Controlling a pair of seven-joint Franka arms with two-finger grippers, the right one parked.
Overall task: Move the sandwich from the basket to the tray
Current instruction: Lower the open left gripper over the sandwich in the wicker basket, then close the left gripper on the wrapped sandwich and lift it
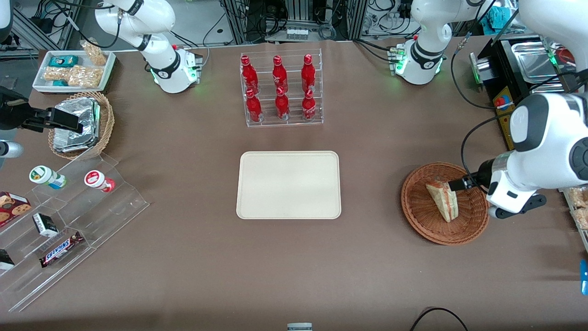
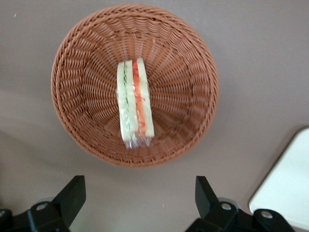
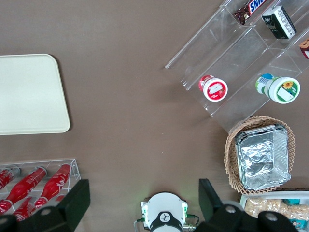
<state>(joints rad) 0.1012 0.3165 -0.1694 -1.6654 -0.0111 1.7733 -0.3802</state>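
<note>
Likely soft: sandwich (image 2: 134, 103) light, squashable, standing edge-up in basket (image 2: 82, 63).
Hold: across bread faces.
Pincer (image 2: 140, 198): open, empty, above basket.

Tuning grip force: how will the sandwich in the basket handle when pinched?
The sandwich is probably soft: white bread, layered filling, so it may squash. It stands on edge in the basket and may tip if nudged. Its clear wrap looks possibly slippery. The gripper hangs open above it.
</note>
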